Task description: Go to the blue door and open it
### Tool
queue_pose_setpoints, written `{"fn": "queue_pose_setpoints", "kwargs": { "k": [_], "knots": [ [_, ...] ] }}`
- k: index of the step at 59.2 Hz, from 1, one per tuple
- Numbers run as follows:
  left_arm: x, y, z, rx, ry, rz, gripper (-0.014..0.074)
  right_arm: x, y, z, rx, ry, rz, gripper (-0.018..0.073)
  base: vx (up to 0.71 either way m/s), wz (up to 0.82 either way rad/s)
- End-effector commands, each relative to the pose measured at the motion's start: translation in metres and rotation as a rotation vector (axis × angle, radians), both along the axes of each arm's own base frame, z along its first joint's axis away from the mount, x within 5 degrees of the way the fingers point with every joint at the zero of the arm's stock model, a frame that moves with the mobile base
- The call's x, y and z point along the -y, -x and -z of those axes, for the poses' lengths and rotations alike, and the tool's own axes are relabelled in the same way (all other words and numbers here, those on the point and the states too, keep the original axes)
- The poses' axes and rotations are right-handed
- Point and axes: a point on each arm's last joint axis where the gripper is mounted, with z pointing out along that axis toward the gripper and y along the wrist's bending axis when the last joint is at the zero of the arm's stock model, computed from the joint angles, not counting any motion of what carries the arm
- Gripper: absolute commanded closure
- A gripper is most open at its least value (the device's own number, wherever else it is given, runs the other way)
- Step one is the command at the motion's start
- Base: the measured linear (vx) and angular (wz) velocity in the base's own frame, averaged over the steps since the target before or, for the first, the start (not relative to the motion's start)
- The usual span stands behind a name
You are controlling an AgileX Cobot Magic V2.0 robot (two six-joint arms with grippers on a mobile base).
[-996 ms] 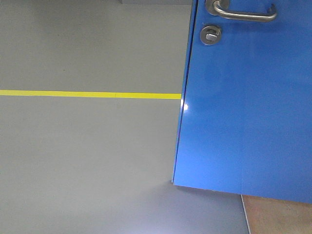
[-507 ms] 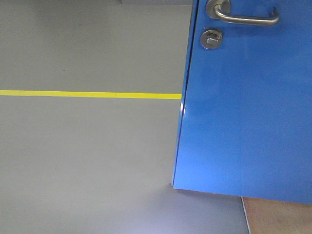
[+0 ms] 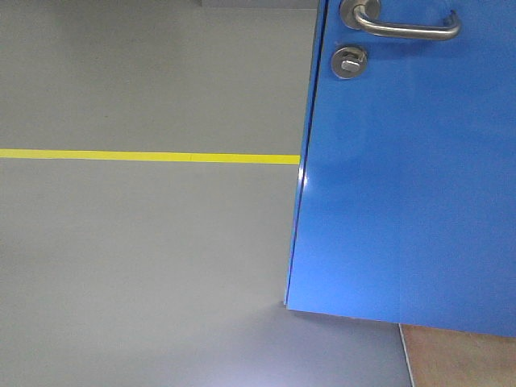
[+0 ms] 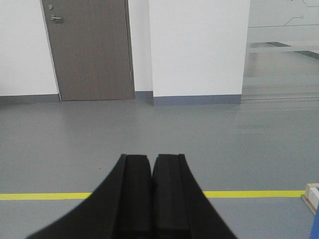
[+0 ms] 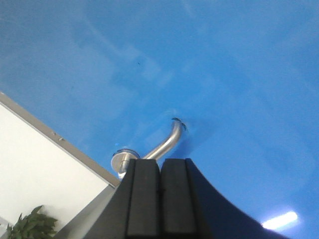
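Ahead of right gripper (image 5: 159, 167), jaws together: blue door (image 5: 209, 74), lever handle (image 5: 167, 142) just beyond the tips; left gripper (image 4: 151, 167), jaws together, faces open grey floor (image 4: 224, 144)

Glossy blue door (image 3: 403, 185), ajar

— What do you see from the left wrist?

— You see the left gripper (image 4: 151, 172) near, its two black fingers (image 4: 138, 191) pressed together. A yellow floor line (image 4: 45, 196) crosses behind it. Far left stands a grey-brown door (image 4: 89, 50), and a white wall (image 4: 199, 47) to its right.
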Motion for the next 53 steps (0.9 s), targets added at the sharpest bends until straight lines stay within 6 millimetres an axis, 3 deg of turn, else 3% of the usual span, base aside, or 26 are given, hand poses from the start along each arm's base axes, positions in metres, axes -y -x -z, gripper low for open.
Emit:
{"fn": "queue_pose_setpoints", "kwargs": {
  "k": [1, 5, 15, 20, 25, 35, 43, 53],
  "knots": [
    [0.001, 0.003, -0.017, 0.125, 0.004, 0.006, 0.0524, 0.004, 0.012, -0.003, 0.101, 0.038, 0.071, 0.0561, 0.0, 0.0],
    [0.001, 0.003, -0.017, 0.125, 0.004, 0.006, 0.0524, 0.005, 0.019, 0.006, 0.118, 0.148, 0.106, 0.0561, 0.0, 0.0],
    [0.001, 0.003, -0.017, 0.125, 0.004, 0.006, 0.0524, 0.005, 0.037, 0.015, 0.09, 0.646, 0.163, 0.0561, 0.0, 0.0],
    [0.001, 0.003, -0.017, 0.125, 0.004, 0.006, 0.0524, 0.005, 0.044, 0.022, 0.072, 0.773, 0.18, 0.0561, 0.0, 0.0],
    [0.001, 0.003, -0.017, 0.125, 0.004, 0.006, 0.0524, 0.004, 0.049, 0.033, 0.074, 0.751, 0.185, 0.0561, 0.0, 0.0],
    [0.001, 0.003, -0.017, 0.125, 0.004, 0.006, 0.0524, 0.004, 0.055, 0.078, 0.041, 0.627, 0.175, 0.0561, 0.0, 0.0],
    [0.001, 0.003, -0.017, 0.125, 0.004, 0.006, 0.0524, 0.003, 0.056, 0.119, 0.003, 0.646, 0.157, 0.0561, 0.0, 0.0],
    [0.001, 0.003, -0.017, 0.125, 0.004, 0.006, 0.0524, -0.001, 0.056, 0.152, 0.045, 0.756, 0.097, 0.0561, 0.0, 0.0]
  ]
}}
